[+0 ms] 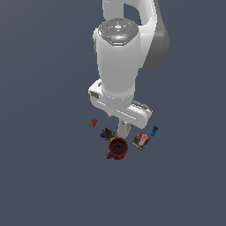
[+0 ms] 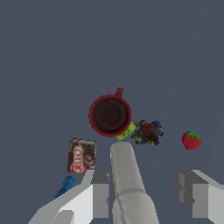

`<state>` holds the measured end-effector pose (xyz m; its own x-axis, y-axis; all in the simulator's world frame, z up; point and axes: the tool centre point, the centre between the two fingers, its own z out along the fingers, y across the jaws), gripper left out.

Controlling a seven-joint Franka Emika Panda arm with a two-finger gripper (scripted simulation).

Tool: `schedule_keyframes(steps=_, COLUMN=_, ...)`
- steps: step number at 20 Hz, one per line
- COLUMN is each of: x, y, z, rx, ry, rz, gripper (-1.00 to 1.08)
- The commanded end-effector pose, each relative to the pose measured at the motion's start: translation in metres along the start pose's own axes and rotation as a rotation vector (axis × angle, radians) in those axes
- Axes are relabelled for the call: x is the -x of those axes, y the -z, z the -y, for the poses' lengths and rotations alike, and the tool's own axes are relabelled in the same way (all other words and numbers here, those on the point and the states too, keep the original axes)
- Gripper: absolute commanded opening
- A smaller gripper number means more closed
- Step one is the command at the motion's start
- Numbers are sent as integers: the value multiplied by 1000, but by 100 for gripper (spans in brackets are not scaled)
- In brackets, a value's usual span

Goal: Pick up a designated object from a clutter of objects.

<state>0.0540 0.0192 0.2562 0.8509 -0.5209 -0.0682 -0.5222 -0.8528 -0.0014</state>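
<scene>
Dark red mug [image 1: 118, 148] upright on bench [image 1: 48, 176], untouched, beside white bottle [image 2: 129, 183] and brown packet [image 1: 141, 141]; tool [image 2: 146, 197] overhead, spread wide, grasping nothing

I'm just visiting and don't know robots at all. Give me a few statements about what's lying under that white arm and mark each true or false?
1. The dark red mug with a side handle stands upright, its dark inside showing. True.
2. The gripper is clamped on the mug. False: its jaws are spread apart above the items, holding nothing.
3. The flat brown packet lies apart from the mug. True.
4. The small red strawberry-like piece sits inside the mug. False: it lies on the grey surface, off to one side.
5. The tall white bottle is the only item in the wrist view. False: the mug, packet and a small blue piece show too.
</scene>
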Motion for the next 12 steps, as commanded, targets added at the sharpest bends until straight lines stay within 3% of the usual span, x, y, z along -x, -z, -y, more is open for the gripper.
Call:
schedule_keyframes(steps=1, x=-6, y=-8, z=4, rx=1, ry=-69, rz=5, gripper=28)
schedule_keyframes(steps=12, x=-29, y=-48, z=21, rx=13, ry=-366, rz=23, gripper=28)
